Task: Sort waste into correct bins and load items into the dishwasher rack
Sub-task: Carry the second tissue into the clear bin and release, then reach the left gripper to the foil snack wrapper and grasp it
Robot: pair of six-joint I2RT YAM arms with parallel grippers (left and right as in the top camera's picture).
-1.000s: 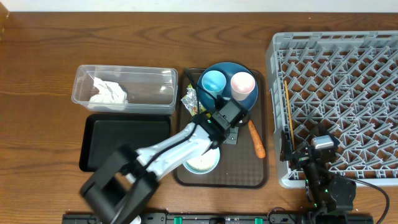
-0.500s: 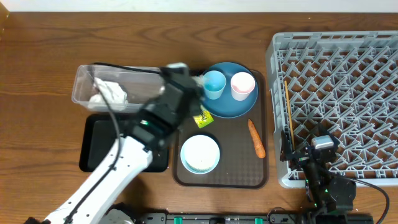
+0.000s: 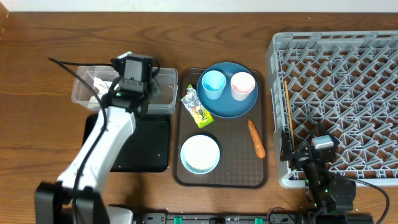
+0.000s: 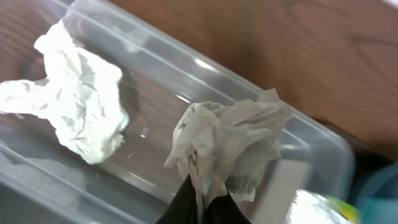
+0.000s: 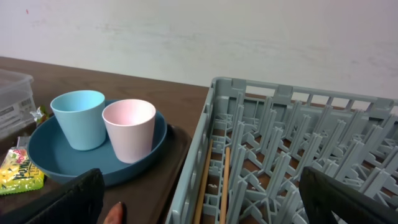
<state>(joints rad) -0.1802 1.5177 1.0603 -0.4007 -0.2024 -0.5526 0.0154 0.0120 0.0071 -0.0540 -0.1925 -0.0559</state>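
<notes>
L fingers (image 4: 177,208) pinch 1 napkin (image 4: 230,143) over tub (image 4: 205,67), 2nd napkin (image 4: 74,112) inside — R fingers (image 5: 68,199) wide apart, empty.

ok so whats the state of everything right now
left fingers: shut on crumpled napkin over clear tub
right fingers: open, empty
clear tub: second napkin inside
blue cup: upright on plate
pink cup: upright on plate
bowl: upright on brown tray
wrapper: lying on tray
carrot: lying on tray
rack: no dishes loaded
</notes>
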